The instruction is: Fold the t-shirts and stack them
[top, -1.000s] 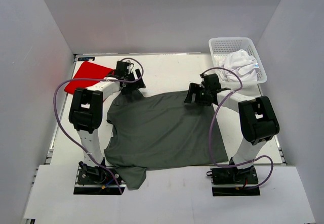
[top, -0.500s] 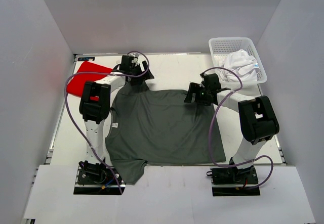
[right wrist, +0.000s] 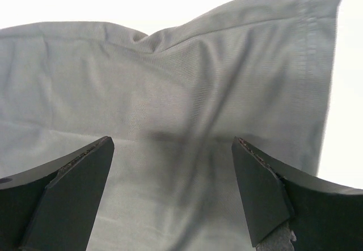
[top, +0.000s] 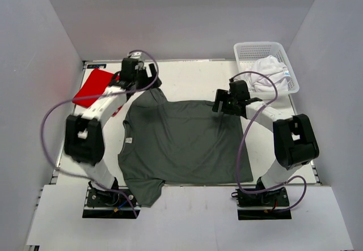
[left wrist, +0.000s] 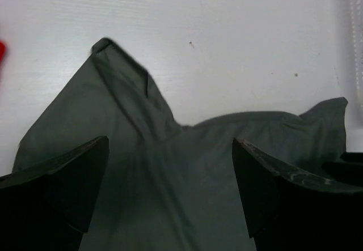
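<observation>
The dark grey t-shirt [top: 181,143] lay spread flat across the middle of the top view. Its long axis ran left to right in the frame, with the neck opening at the left and the hem [top: 245,149] at the right. One sleeve [top: 152,95] pointed to the upper left and the other lay at the lower left, by the left arm's base. The left gripper [top: 144,85] hovered at the upper sleeve with its jaws wide and empty; in its wrist view the sleeve's tip rose ahead of the open fingers and a little to their left. The right gripper [top: 222,105] hung over the shirt's upper right corner, jaws equally wide and holding nothing, and the hem corner lay up and to the right of them in its wrist view. Each arm was thus nearest its own far corner. Bare table [top: 187,78] lay above the shirt. The red t-shirt [top: 93,86] sat close at the upper left, and the white t-shirt [top: 266,72] filled the basket [top: 249,50] at the upper right. Both seemed near enough to crowd a wide sweep.
</observation>
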Robot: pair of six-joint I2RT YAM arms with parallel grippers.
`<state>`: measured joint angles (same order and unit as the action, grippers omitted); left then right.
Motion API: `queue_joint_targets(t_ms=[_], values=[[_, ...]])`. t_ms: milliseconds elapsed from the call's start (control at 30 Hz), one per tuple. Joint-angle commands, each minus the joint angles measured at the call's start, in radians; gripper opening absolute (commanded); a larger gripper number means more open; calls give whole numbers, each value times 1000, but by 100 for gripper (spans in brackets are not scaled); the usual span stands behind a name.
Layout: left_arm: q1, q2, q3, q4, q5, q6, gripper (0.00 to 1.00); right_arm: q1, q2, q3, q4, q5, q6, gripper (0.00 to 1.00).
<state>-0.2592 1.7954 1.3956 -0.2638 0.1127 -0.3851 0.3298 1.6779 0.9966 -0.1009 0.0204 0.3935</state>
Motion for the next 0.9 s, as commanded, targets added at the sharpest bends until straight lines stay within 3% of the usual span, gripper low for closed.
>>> queue_joint_targets(t_ms=[0,133,233,500,867], values=[[-5,-213,-208,23,-79,-26,100,15,-70,-21,-16,115,10,90],[-5,-335,-393,32,-140,-72,100,18,-58,-24,-26,151,12,90],[-5,-323,-420,32,-140,-72,100,17,-9,22,-55,153,10,90],[6,-85,-273,-46,-116,-83,100,20,112,120,-108,216,15,90],[15,312,86,-230,-151,-64,100,12,343,357,-180,248,13,90]])
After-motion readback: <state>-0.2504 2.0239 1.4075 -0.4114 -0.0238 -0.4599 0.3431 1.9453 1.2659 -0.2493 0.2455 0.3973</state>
